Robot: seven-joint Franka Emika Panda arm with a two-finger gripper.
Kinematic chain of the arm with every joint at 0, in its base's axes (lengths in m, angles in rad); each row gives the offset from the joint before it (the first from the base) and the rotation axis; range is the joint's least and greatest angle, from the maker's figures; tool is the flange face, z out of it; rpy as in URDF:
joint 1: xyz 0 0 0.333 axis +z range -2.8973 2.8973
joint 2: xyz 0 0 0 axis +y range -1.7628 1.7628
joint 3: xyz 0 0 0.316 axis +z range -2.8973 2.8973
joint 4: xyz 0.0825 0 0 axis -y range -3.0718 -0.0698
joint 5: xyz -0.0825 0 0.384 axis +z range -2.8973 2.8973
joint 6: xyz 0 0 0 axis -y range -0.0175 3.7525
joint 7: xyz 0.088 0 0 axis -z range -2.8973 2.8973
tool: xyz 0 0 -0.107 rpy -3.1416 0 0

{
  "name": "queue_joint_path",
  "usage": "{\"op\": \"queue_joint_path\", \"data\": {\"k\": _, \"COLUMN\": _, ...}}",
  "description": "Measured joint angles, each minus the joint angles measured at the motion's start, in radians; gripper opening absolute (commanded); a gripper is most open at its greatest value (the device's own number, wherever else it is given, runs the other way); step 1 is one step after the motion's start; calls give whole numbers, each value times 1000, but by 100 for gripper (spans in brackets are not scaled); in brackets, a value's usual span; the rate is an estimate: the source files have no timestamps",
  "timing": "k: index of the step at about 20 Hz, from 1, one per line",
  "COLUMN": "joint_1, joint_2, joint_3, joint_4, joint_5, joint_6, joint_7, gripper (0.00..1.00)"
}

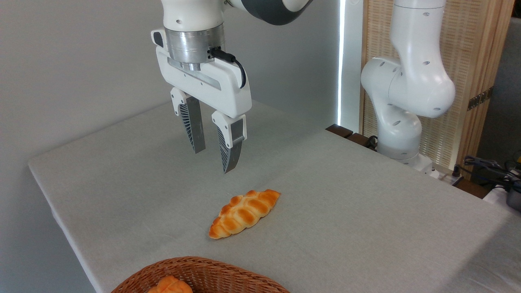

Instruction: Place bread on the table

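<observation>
Table [122,179]: a large rectangular top under light grey-beige cloth; it filled most of the view, and its left edge ran along a plain grey wall.

Basket [211,270]: brown woven wicker, at the bottom edge of the view, left of the middle; only its far rim and a part of the inside were visible.

Bread [170,285]: a small orange-brown bun with a creased top; it lay inside the basket and was cut by the bottom edge of the view, so only its upper part could be seen. It was not on the cloth.

Gripper [211,156]: it hung in the air above the table, left of the middle, pointing down. The two ribbed grey fingers stood apart with a clear gap between them, and nothing was between them. It touched neither the cloth nor any bread.

Braided loaf [245,213]: long, golden, with pointed ends; it lay flat on the cloth, slanted, below and a little to the right of the fingertips, and between the gripper and the basket. It was apart from both.

Arm [407,81]: the white jointed body stood at the far right side of the table, and its base was beyond the table edge.

Screen [468,61]: pale wooden slats behind the arm, at the right.

Cables [488,167]: dark, at the far right edge; what they joined was not clear.
</observation>
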Motion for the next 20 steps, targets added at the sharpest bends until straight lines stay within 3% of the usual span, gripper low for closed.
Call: {"op": "queue_joint_path", "data": {"k": 20, "joint_1": 1, "joint_2": -2, "joint_3": 2, "joint_4": 23, "joint_5": 0, "joint_6": 8, "joint_7": 0, "gripper": 100}}
